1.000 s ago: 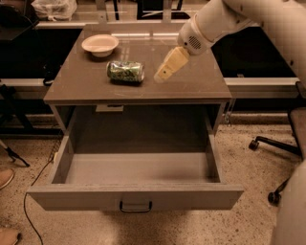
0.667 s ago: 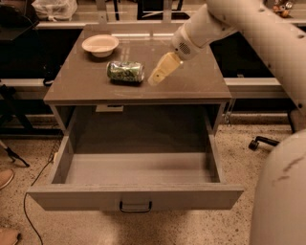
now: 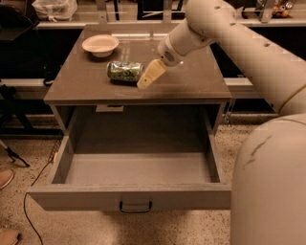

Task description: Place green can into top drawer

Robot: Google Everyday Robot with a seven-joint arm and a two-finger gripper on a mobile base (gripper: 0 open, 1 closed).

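The green can (image 3: 124, 71) lies on its side on the cabinet top (image 3: 191, 86), left of centre. My gripper (image 3: 146, 80) reaches down from the upper right, its cream tip right beside the can's right end, touching or nearly touching it. The top drawer (image 3: 134, 196) is pulled wide open below the cabinet top. Its inside is bare. Its dark loop handle (image 3: 136, 207) sits at the centre of the front panel.
A cream round bowl (image 3: 100, 45) stands at the back left of the cabinet top. My arm (image 3: 248, 43) fills the right side of the view. A plastic bag (image 3: 53, 8) lies on the counter behind. A cable (image 3: 33, 191) runs over the floor at left.
My gripper has moved left and down toward the can and now sits at its right end. The can, bowl and drawer have not moved.
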